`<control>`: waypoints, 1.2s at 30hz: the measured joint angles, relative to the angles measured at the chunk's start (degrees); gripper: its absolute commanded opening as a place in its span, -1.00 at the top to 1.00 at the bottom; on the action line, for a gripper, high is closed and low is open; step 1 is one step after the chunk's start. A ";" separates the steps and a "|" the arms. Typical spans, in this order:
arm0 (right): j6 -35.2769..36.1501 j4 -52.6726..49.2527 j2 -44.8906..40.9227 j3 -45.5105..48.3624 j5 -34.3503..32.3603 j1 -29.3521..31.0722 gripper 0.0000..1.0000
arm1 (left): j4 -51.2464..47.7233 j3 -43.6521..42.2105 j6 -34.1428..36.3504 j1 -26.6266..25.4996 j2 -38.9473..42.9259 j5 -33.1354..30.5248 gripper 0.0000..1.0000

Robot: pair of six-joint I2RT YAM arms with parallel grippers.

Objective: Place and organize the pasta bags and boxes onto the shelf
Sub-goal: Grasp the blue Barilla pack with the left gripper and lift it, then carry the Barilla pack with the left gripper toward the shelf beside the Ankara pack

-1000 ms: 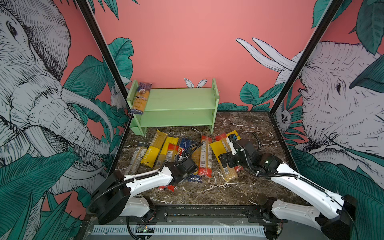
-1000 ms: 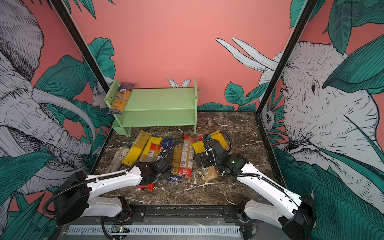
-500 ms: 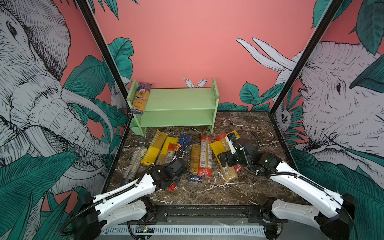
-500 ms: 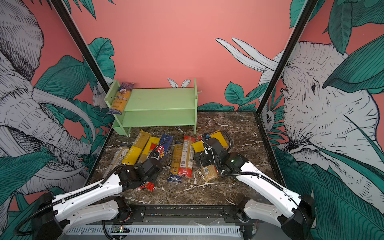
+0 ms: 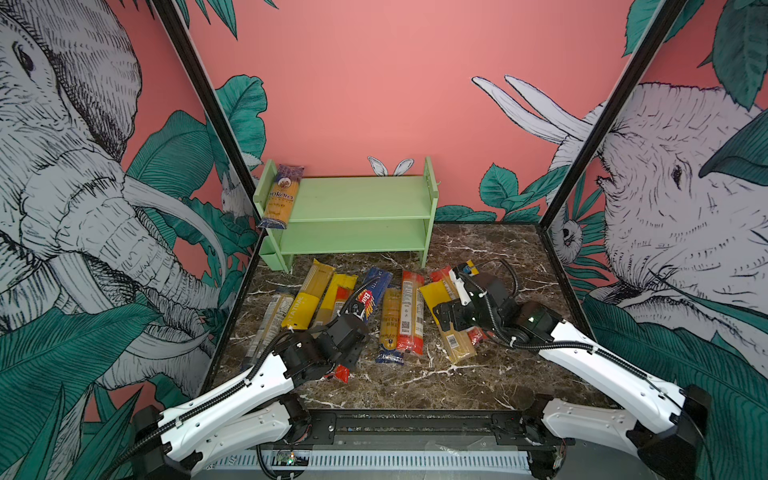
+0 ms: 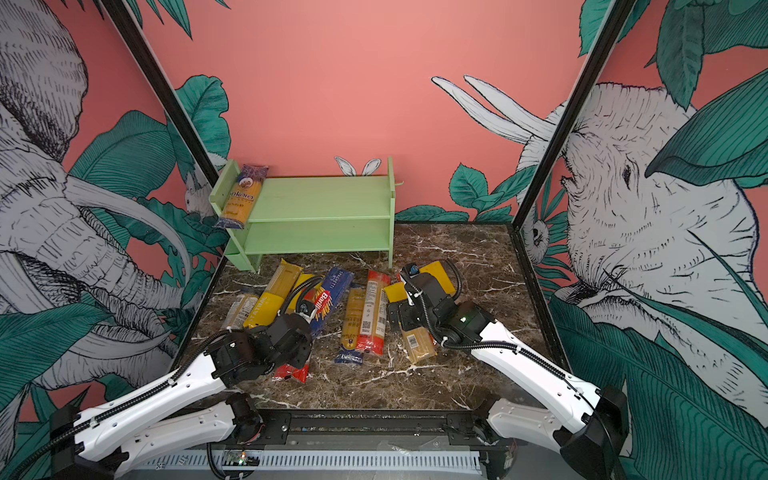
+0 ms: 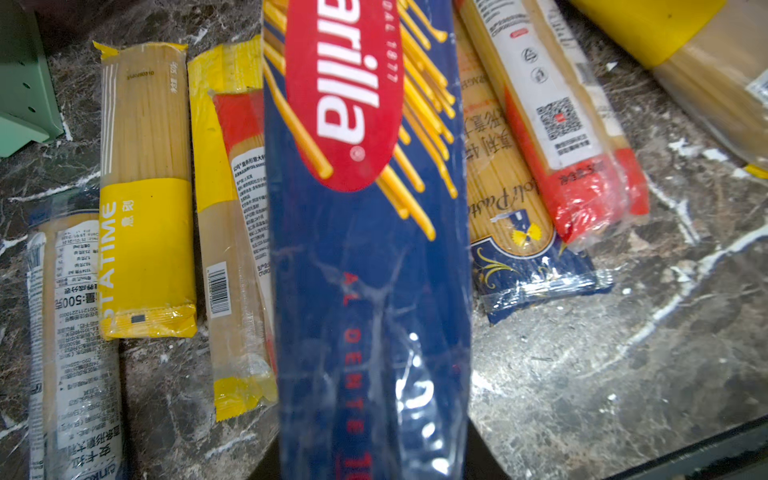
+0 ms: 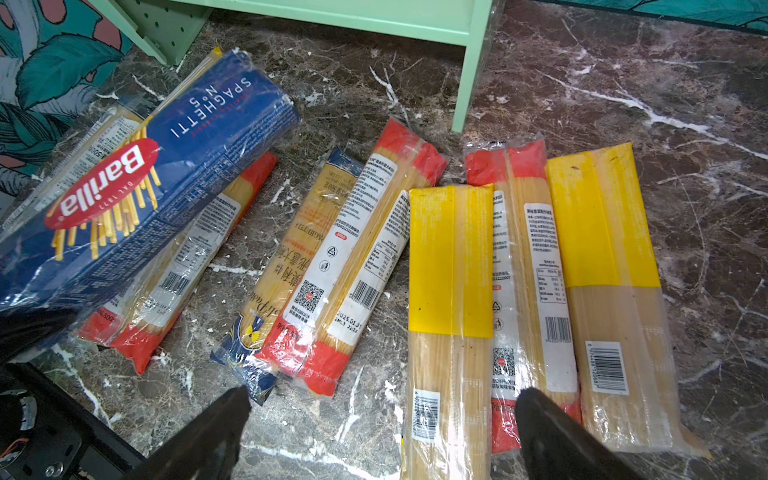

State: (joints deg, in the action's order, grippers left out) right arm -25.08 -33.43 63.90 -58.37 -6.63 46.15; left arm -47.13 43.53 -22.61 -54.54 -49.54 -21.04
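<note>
Marble worktop [image 5: 415, 386] strewn with pasta packs [image 5: 409, 316]: left fingers [image 7: 484, 457] clamp the blue Barilla box [image 7: 365, 249], tilted above them; right fingers [image 8: 552, 436] stand apart over a yellow-banded pack [image 8: 451, 291].

The shelf [image 5: 361, 199] stands at the back of the table [image 5: 415, 382], one pasta pack [image 5: 281, 195] on its top tier's left end. Other packs [image 5: 402, 316] lie side by side in front, a box [image 5: 374, 291] raised over the left ones.

Elephant-mural panels [image 5: 83, 187] are enclosing a marble tabletop [image 5: 415, 386] and a black rail [image 5: 415, 428] is carrying robot arms [image 5: 232, 390]: a lab booth
</note>
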 measured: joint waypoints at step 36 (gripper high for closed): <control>4.68 -0.87 1.92 -12.02 3.56 0.00 -0.97 | -12.13 49.16 15.82 8.79 -19.96 -11.23 1.00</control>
State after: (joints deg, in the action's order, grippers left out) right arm -20.40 -34.30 65.82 -70.39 -3.07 46.15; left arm -59.27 92.68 -6.79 -45.76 -69.49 -32.27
